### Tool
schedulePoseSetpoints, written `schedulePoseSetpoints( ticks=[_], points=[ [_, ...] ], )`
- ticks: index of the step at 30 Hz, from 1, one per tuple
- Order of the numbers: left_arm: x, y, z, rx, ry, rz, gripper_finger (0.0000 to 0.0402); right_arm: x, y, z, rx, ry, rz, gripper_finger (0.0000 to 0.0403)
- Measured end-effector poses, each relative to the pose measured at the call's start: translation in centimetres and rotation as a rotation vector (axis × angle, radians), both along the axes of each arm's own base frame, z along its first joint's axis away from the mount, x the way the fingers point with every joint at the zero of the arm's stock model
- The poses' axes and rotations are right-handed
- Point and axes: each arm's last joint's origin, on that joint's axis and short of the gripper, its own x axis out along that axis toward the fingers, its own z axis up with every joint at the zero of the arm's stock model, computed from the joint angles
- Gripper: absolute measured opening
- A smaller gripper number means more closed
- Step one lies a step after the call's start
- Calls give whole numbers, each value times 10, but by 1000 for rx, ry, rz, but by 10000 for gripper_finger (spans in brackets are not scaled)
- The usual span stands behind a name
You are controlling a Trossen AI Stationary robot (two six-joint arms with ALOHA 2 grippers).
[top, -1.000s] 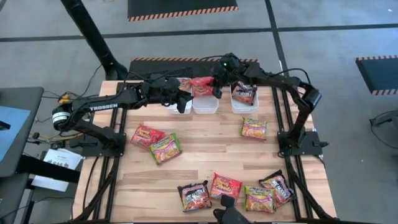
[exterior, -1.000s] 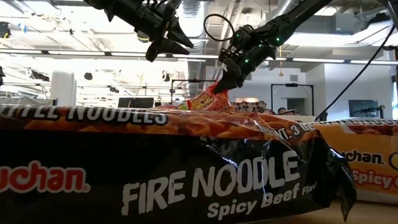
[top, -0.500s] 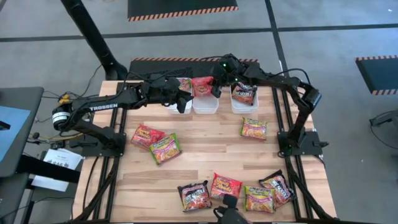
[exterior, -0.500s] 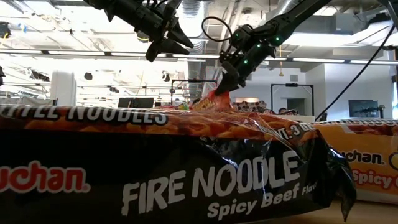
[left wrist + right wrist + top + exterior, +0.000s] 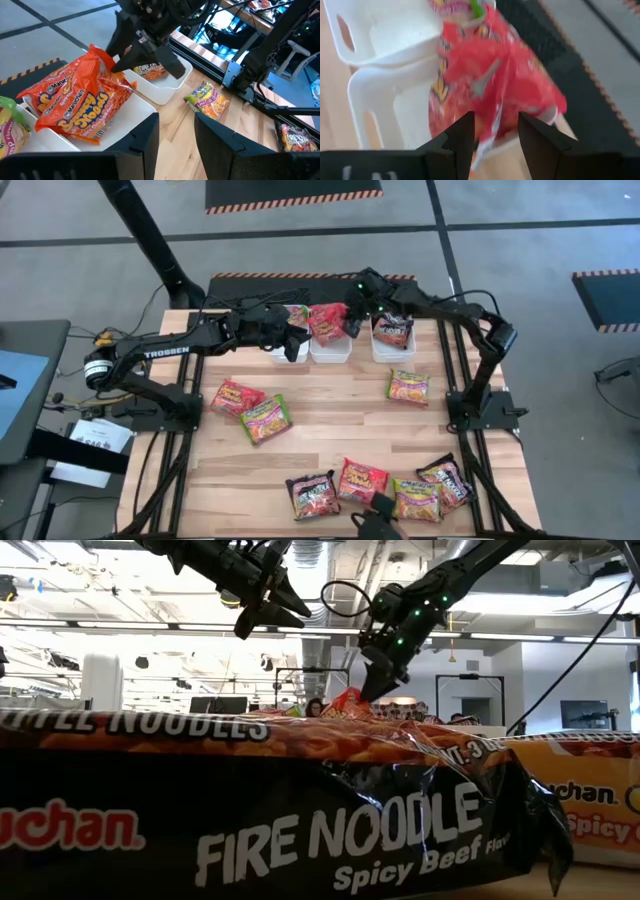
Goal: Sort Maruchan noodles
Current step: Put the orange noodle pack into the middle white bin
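A red-orange Maruchan packet (image 5: pixel 325 320) lies tilted across the rim of the middle white bin (image 5: pixel 330 350); it also shows in the left wrist view (image 5: pixel 75 107). My right gripper (image 5: pixel 352 323) hovers at the packet's far-right corner with its fingers apart. That edge of the packet (image 5: pixel 492 125) reaches in between them. My left gripper (image 5: pixel 293 345) is open over the left bin (image 5: pixel 30 140), which holds a green-yellow packet (image 5: pixel 6 125). The right bin (image 5: pixel 392 348) holds a black-purple packet (image 5: pixel 392 330). My right gripper stands open from above around the red-orange packet's upturned corner (image 5: pixel 97 50). I cannot tell whether a finger touches it. The packet rests on the middle bin's rim.
Loose packets lie on the table: red (image 5: pixel 237 396) and green (image 5: pixel 264 417) on the left, green (image 5: pixel 408 386) on the right. Several more (image 5: pixel 362 479) line the near edge. A black packet (image 5: pixel 300 830) fills the front of the low view.
The red-orange packet has sunk from hanging below my right gripper's fingertips onto the middle bin, and it now sits lower and tipped over. My right gripper has dipped slightly with it. My left arm has kept still.
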Motion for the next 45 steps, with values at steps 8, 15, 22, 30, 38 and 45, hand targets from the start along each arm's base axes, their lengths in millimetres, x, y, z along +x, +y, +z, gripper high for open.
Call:
schedulePoseSetpoints(
  ticks=[8,15,22,30,38,45],
  points=[
    [0,0,0,0,1,0,111,2,15,6,121,61,-32,172],
    [0,0,0,24,11,0,111,14,30,-4,182,95,-21,171],
    [0,0,0,24,10,0,111,27,25,-25,223,70,-84,171],
    [0,0,0,24,11,0,111,36,19,-43,253,64,-123,168],
    [0,0,0,25,12,-1,111,39,18,-43,321,-3,-241,156],
    [0,0,0,29,14,-2,111,35,19,-32,326,-22,-254,144]
  ],
)
